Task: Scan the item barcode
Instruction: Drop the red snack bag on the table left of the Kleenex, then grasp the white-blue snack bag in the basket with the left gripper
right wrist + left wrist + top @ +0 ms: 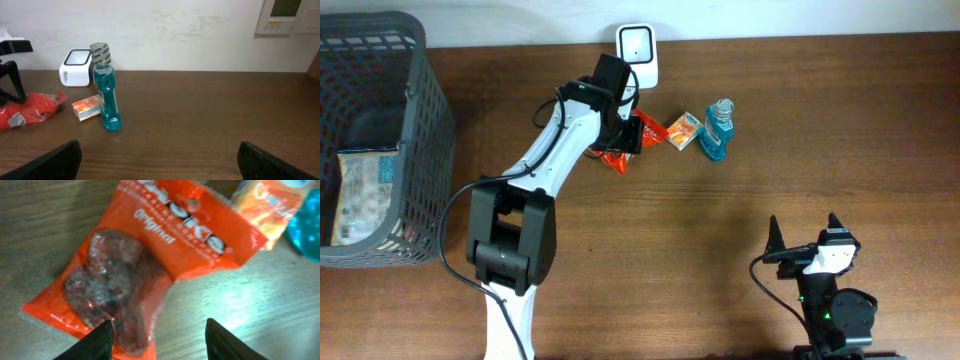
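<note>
An orange snack packet point(150, 265) with a clear window and the word "Original" lies flat on the wooden table, in front of the white barcode scanner point(638, 48). My left gripper point(160, 340) hovers just over the packet's lower end, jaws apart, with nothing pinched between them. The left fingertip point(102, 340) sits over the packet's edge. From overhead the left gripper point(625, 132) covers most of the packet point(614, 159). A barcode shows on the packet. My right gripper point(160, 160) stands wide open and empty near the front right of the table.
A small orange box point(684, 131) and a blue mouthwash bottle point(719, 130) stand just right of the packet. A grey basket point(415, 130) at the far left holds a pale package point(362, 195). The wall runs close behind the scanner.
</note>
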### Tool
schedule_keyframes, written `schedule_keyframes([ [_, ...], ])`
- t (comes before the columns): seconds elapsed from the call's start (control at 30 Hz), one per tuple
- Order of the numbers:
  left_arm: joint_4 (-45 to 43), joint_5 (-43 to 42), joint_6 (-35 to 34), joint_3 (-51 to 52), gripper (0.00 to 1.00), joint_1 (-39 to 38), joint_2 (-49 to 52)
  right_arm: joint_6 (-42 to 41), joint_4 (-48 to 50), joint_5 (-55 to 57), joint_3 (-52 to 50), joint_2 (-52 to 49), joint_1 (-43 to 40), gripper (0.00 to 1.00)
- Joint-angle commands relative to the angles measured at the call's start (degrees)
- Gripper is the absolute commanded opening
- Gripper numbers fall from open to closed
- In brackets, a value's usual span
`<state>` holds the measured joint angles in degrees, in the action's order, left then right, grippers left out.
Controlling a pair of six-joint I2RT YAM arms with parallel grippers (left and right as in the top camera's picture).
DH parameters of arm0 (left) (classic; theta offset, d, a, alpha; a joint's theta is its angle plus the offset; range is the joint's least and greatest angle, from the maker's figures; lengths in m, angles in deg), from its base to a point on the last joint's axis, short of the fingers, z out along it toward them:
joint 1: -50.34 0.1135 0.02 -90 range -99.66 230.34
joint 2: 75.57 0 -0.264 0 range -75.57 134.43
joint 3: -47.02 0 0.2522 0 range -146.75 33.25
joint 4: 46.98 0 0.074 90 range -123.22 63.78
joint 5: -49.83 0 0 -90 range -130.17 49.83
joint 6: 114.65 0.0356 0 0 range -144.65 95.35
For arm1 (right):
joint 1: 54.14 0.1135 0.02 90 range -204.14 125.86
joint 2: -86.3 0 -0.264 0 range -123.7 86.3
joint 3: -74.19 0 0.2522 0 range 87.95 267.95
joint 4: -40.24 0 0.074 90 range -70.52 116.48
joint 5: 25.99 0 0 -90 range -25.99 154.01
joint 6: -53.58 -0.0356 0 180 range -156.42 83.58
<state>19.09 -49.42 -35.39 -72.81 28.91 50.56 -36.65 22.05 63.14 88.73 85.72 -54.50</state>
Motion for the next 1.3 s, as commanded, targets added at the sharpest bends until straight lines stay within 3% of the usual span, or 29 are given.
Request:
schedule_keyframes([
  [0.0,3.26,-2.51,0.17,-8.57,0.57,0.66,-4.46,-0.66,-0.13,0.5,-0.46,0.37,0.35,0.99],
  [0.2,10.88,2.84,0.15,-27.93,0.51,10.23,-14.88,-0.66,-0.13,0.48,-0.46,0.37,0.35,0.99],
  [0.3,11.8,3.56,0.17,-33.7,0.61,18.49,-19.69,-0.66,-0.13,0.48,-0.46,0.37,0.35,0.99],
  [0.4,11.72,8.44,0.39,-35.69,0.69,32.33,-23.93,-0.66,-0.13,0.48,-0.46,0.37,0.35,0.99],
  [0.47,11.63,10.78,0.42,-35.67,0.8,39.32,-24.26,-0.66,-0.13,0.48,-0.46,0.37,0.35,0.99],
  [0.57,13.11,11.21,4.68,-33.75,0.82,48.63,-21.99,-0.66,-0.13,0.48,-0.46,0.37,0.35,0.99],
  [0.6,14.16,11.23,4.7,-32.5,0.87,50.29,-21.2,-0.66,-0.13,0.48,-0.46,0.37,0.35,0.98],
  [0.67,14.21,12.5,6.56,-29.05,0.89,52.09,-20.24,-0.66,-0.13,0.5,-0.46,0.37,0.35,0.99],
  [0.8,14.25,24.74,8.68,-20.31,0.88,52.63,-17.27,-0.66,-0.13,0.5,-0.46,0.37,0.35,0.98],
  [1.0,12.52,24.74,17.22,-5.42,0.89,52.63,-12.61,-0.66,-0.13,0.5,-0.46,0.37,0.35,0.98],
  [1.27,10.71,20.33,22.47,-2.21,0.88,52.57,-3.39,-0.66,-0.13,0.48,-0.46,0.37,0.35,0.99],
])
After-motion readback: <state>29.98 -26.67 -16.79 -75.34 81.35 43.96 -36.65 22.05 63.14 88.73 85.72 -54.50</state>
